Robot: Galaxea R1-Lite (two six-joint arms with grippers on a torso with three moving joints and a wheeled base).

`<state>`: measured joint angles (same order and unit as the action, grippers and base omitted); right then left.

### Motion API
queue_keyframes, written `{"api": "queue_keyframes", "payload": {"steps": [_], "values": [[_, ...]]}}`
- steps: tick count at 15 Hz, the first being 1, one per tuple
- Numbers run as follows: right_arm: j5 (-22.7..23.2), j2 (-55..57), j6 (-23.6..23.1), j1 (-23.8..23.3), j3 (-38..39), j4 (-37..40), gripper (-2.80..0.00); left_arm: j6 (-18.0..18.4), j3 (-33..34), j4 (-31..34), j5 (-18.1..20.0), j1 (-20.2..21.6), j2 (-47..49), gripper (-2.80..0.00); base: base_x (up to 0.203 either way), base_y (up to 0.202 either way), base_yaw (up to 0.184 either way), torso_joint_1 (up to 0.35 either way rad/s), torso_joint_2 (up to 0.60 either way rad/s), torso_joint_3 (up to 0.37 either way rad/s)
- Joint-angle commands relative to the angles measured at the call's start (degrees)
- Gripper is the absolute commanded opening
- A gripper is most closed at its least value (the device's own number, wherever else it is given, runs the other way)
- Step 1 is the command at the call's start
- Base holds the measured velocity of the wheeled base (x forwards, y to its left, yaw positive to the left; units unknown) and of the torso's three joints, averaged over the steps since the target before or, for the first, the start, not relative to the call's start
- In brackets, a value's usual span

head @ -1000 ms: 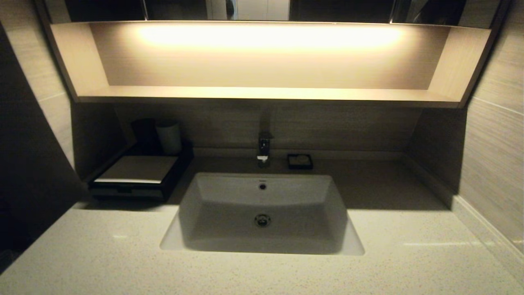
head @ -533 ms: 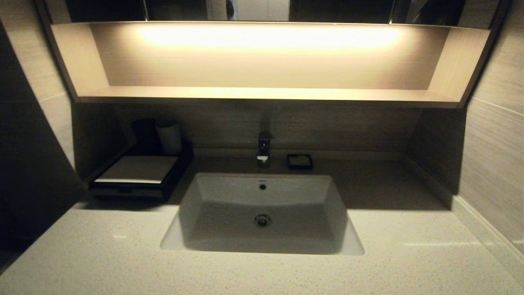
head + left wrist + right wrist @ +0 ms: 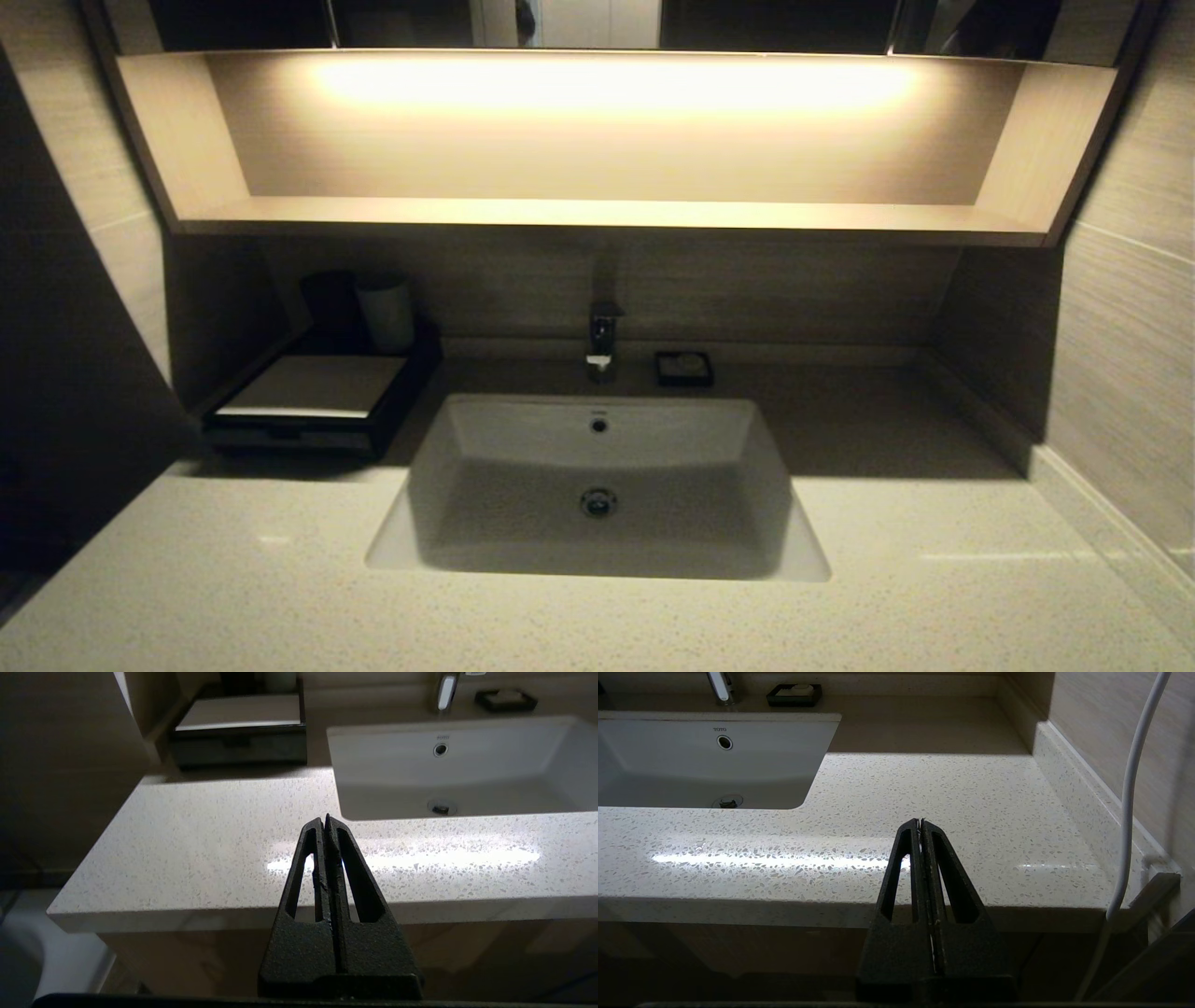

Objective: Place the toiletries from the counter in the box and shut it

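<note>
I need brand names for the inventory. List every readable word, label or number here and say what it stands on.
"TOTO": on the back wall of the sink basin, above its overflow hole, in the right wrist view.
Same mark in the left wrist view: too small to read.
Nothing readable on the box or the soap dish.

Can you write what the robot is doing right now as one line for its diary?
left gripper: shut, empty, at counter front edge | right gripper: shut, empty, parked | box: closed | toiletries: none visible

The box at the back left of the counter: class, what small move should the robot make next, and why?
Probably none beyond parking. The box looks shut, no packets show on the counter, and the left gripper and right gripper hang shut and empty at its front edge.
</note>
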<state>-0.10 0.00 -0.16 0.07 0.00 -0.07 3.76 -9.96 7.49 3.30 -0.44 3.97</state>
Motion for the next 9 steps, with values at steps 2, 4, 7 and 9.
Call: {"api": "queue_keyframes", "payload": {"steps": [2, 4, 7, 9], "values": [[0.01, -0.09, -0.02, 0.01, 0.09, -0.02, -2.8, 0.09, 1.93, -0.17, 0.47, 0.0, -3.47, -2.8, 0.0, 0.0, 0.0, 0.0, 0.0, 0.0], [0.01, 0.0, -0.02, 0.01, 0.09, -0.02, -2.8, 0.22, 3.78, -0.95, 0.28, 0.0, -3.84, -2.8, 0.0, 0.0, 0.0, 0.0, 0.0, 0.0], [0.01, -0.09, -0.02, 0.01, 0.09, -0.02, -2.8, 0.35, 7.63, -5.51, -0.11, 0.0, -3.88, -2.8, 0.0, 0.0, 0.0, 0.0, 0.0, 0.0], [0.01, 0.0, -0.02, 0.01, 0.09, -0.02, -2.8, 1.24, 9.52, -9.61, -0.45, 0.0, -3.88, -2.8, 0.0, 0.0, 0.0, 0.0, 0.0, 0.0]]}}
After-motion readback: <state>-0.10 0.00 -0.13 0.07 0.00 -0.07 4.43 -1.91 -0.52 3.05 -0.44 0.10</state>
